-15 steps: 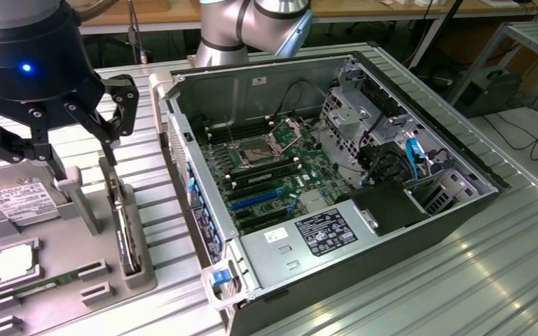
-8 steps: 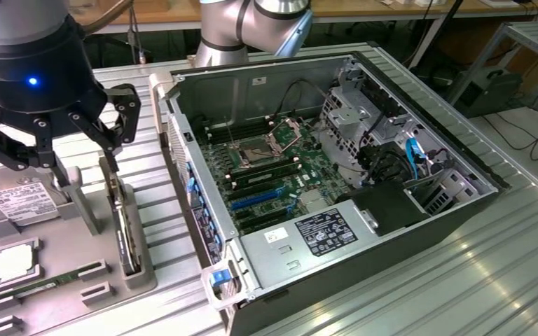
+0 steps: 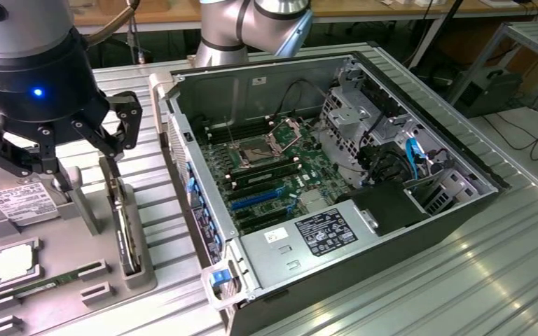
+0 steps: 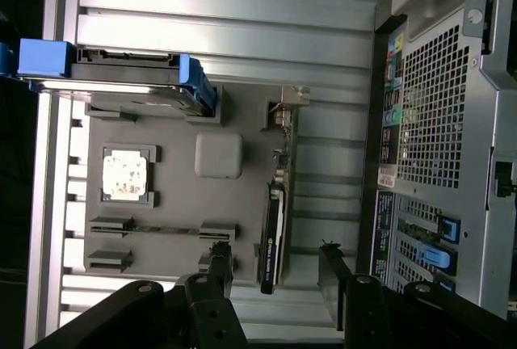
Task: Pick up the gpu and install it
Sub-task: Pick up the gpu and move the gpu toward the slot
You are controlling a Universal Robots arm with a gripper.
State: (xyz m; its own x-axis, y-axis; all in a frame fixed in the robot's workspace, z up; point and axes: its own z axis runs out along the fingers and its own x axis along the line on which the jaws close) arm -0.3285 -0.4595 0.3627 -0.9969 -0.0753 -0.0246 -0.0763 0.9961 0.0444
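On the ribbed metal table [image 3: 493,280], we are seeing the computer case [image 3: 250,91] lying on its side with its panel off. That way the motherboard [image 3: 279,175] is facing upward and its slots are lying open to an arm coming from above. Beside the case, to the exterior view's left, the grey holder tray [image 4: 178,195] is keeping each part in its own recess. That is why the gpu [image 4: 272,236] is standing on its long edge in a slot there, with its upper edge sticking up free for a pinch. We are finding the gripper [image 4: 275,262] hanging over that card with its jaws spread. One finger is sitting on either side of the card's end, and neither is pressing it, as far as we can judge. The gpu is showing as a thin black slab, carrying its silver bracket [image 4: 287,100] at the end far from the fingers.
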